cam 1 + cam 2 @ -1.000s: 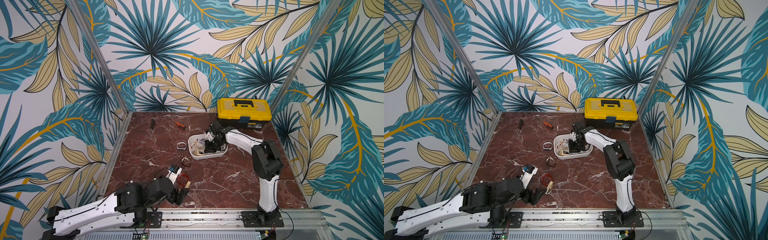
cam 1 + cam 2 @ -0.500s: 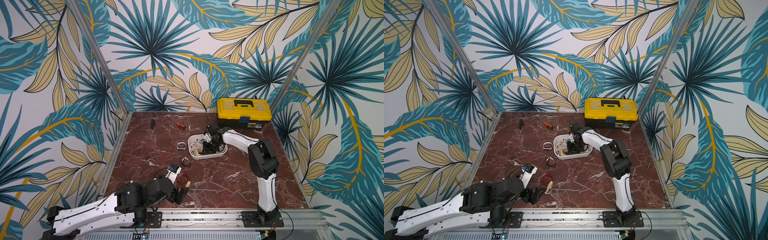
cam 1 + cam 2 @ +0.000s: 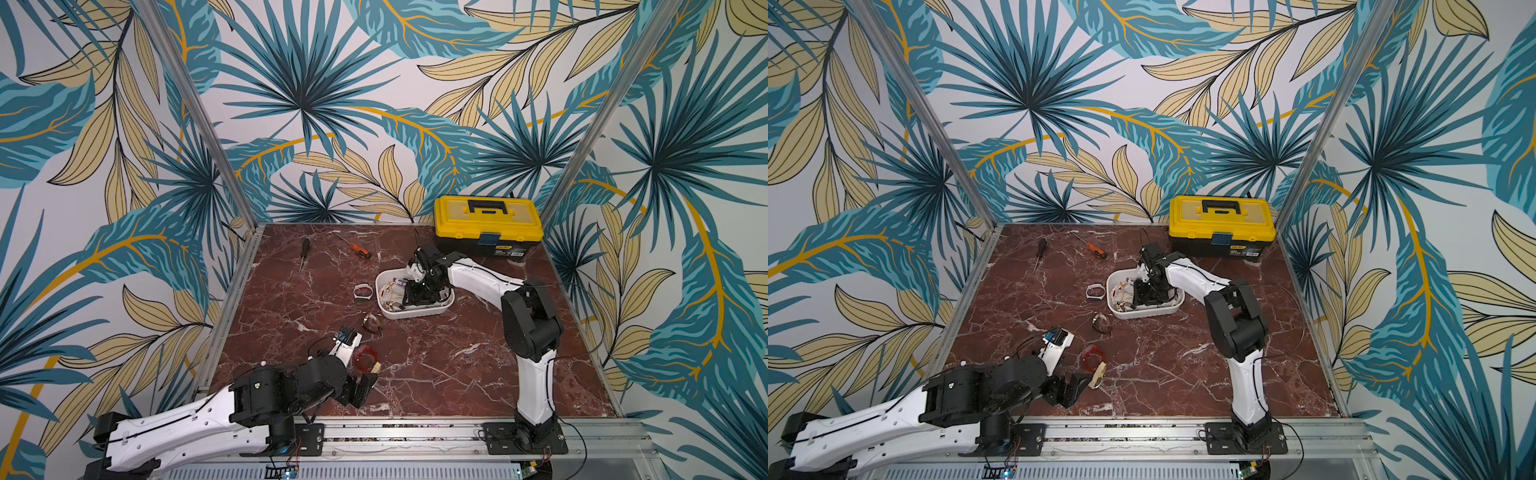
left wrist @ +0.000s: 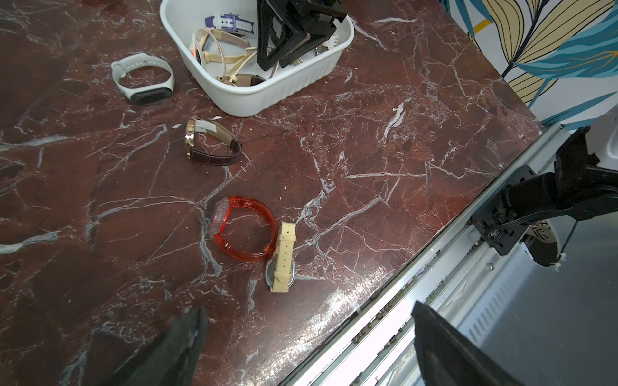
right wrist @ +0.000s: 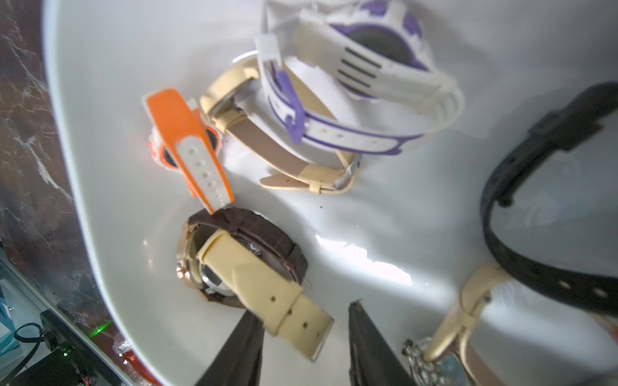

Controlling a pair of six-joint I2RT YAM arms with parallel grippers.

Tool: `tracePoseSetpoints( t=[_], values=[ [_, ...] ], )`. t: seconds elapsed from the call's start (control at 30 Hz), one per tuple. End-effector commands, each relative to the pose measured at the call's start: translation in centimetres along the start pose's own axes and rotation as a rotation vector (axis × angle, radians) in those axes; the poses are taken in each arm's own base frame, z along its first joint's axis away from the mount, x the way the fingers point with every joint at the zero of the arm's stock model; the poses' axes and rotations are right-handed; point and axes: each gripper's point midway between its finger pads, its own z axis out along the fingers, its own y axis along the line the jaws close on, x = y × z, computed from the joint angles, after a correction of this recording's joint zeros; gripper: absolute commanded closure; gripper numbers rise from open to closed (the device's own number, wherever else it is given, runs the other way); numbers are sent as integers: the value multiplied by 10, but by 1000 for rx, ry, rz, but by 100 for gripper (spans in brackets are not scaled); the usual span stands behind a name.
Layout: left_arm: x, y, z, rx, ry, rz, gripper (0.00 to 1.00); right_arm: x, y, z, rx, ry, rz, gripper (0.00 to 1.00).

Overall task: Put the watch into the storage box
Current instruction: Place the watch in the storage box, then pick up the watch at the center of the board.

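1. Right gripper in storage box, jaws partly apart, holding nothing; brown-and-cream watch on box floor, strap end between them.
2. Box holds at least six watches.
3. Four loose on worktop: white watch, brown watch, red watch, cream watch.
4. Left gripper wide, empty, near front edge.
5. One black screwdriver, one orange screwdriver toward far-left corner; one toolbox far-right corner.
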Motion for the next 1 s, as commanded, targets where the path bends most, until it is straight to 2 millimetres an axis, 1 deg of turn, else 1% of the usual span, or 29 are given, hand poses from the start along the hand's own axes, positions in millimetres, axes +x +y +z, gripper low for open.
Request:
tracePoseSetpoints(
  t=[0.0, 0.1, 0.27, 0.43, 0.53, 0.63, 0.7, 0.77, 0.8, 0.87, 0.97],
  values=[
    [-1, 2, 1, -7, -12, -1, 0, 4, 3, -17, 5, -23, -5, 56],
    [-1, 2, 0, -8, -13, -4, 0, 5, 6, -25, -10, -38, -3, 55],
    [-2, 1, 0, -5, -17, -5, 0, 7, 11, -30, -35, -44, -1, 55],
    [-3, 5, 1, -26, -30, -20, 0, 8, 15, -44, -46, -74, 0, 55],
    [-5, 11, 2, -65, -35, -46, 0, 12, 21, -58, -71, -104, -1, 45],
    [-3, 15, 9, -87, -18, -91, 0, 22, 30, -78, -126, -160, -4, 25],
    [5, 13, 23, -67, 54, -129, 0, 31, 37, -93, -175, -203, -10, 13],
    [13, 20, 38, -87, 134, -185, 0, 42, 43, -106, -218, -239, -16, 4],
    [17, 24, 45, -108, 166, -199, 0, 48, 45, -113, -233, -259, -22, 1],
    [20, 32, 55, -151, 203, -216, 0, 63, 49, -125, -255, -288, -35, 0],
    [19, 35, 69, -156, 252, -239, 0, 87, 54, -140, -290, -326, -53, 0]
  ],
)
